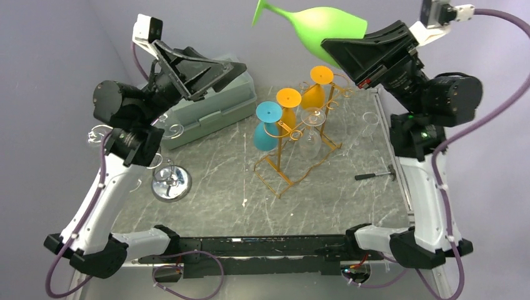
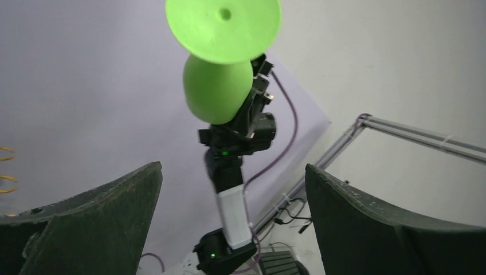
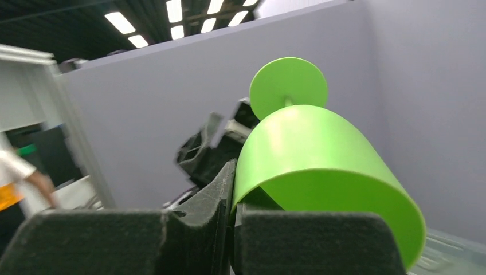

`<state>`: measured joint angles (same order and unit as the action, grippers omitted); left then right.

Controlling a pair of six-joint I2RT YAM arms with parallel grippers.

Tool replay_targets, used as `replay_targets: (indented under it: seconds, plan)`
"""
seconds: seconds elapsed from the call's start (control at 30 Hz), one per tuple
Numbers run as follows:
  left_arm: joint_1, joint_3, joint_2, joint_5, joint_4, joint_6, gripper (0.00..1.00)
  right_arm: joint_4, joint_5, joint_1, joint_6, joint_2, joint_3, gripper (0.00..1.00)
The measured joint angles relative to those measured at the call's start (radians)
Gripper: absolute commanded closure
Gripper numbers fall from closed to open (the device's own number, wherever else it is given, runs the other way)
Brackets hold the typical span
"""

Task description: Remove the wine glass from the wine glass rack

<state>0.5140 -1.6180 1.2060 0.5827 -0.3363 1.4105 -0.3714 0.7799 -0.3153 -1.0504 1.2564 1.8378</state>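
Above the wine glass rack [image 1: 294, 134], my raised right gripper [image 1: 334, 50] pinched the green wine glass [image 1: 322, 25] by its rim, stem seemingly near-level, foot leftward; my left gripper [image 1: 215, 69] gaped.

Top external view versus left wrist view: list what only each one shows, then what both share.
Only top external: the blue glass, orange glasses and clear glass hanging on the wine glass rack. Only left wrist: the left fingers seen up close, spread wide with nothing between them. Both: the green wine glass raised high, pinched between the right fingers.
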Motion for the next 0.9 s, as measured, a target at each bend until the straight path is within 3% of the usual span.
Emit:
replay_targets:
  seconds: [0.2, 0.4, 0.67, 0.9]
  plan:
    - [0.000, -0.069, -0.062, -0.037, 0.307, -0.295, 0.01, 0.496, -0.299, 0.000, 0.287, -0.060, 0.134, 1.00]
    - [0.000, -0.123, -0.076, -0.076, 0.590, -0.563, 0.01, 0.876, -0.717, 0.000, 0.435, -0.110, 0.140, 1.00]
    - [0.001, -0.122, -0.045, -0.076, 0.790, -0.752, 0.00, 1.303, -1.189, 0.000, 0.471, -0.217, 0.091, 1.00]
    - [0.018, -0.090, -0.037, -0.093, 0.877, -0.860, 0.01, 1.575, -1.389, 0.002, 0.384, -0.303, 0.013, 1.00]
